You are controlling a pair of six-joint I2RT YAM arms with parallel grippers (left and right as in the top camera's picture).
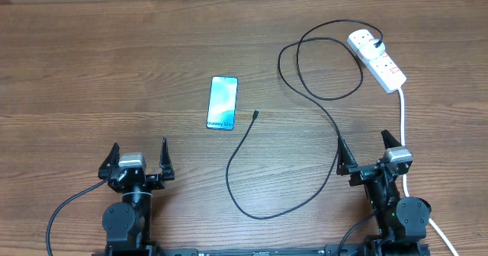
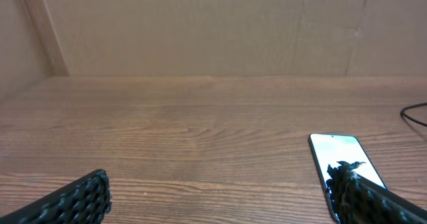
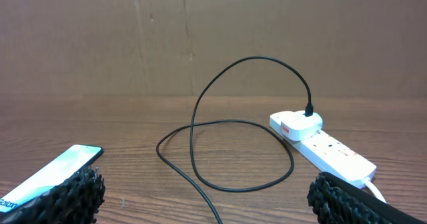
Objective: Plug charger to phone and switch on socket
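Observation:
The phone (image 1: 222,102) lies flat mid-table, its blue-teal screen up; it also shows in the left wrist view (image 2: 340,154) and the right wrist view (image 3: 57,167). The black charger cable (image 1: 305,96) loops across the table, its small plug tip (image 1: 255,115) lying free just right of the phone. Its adapter (image 1: 364,39) sits in the white socket strip (image 1: 383,65) at the far right, also seen in the right wrist view (image 3: 300,123). My left gripper (image 1: 138,161) is open and empty near the front left. My right gripper (image 1: 367,155) is open and empty near the front right.
The socket's thick white cord (image 1: 402,126) runs down the right side past my right arm. A brown wall (image 2: 213,31) stands behind the wooden table's far edge.

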